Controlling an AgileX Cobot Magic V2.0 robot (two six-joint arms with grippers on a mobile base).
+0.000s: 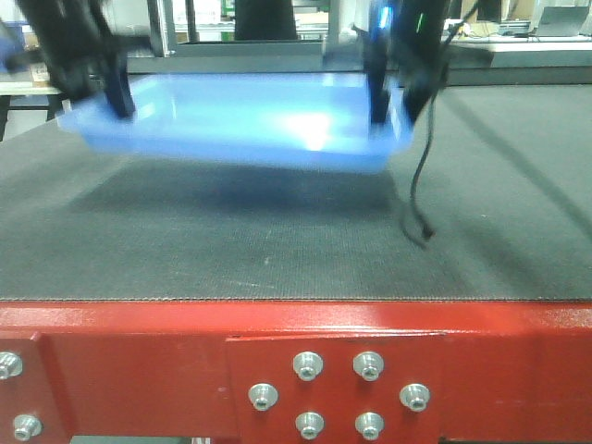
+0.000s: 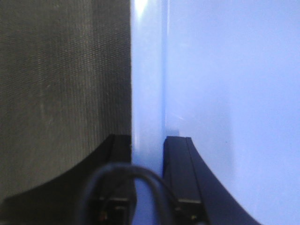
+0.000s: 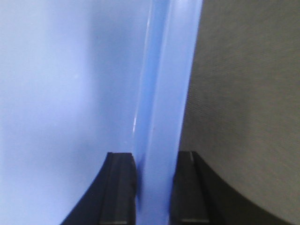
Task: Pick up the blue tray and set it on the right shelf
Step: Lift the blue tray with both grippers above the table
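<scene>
We see a white glare patch on the glossy blue tray (image 1: 310, 129), lit from overhead, and a soft, broad shadow on the mat (image 1: 231, 199) beneath it. Both wrist views are soft, with the left one's near cable (image 2: 123, 169) wholly out of focus.

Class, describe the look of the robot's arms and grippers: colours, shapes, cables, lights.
The left arm and right arm are black. The left gripper and right gripper have flat, square-tipped black fingers with curved bases. A looped black cable sits by the left one; a thin black cable dangles from the right arm, near blue and green lights.
</scene>
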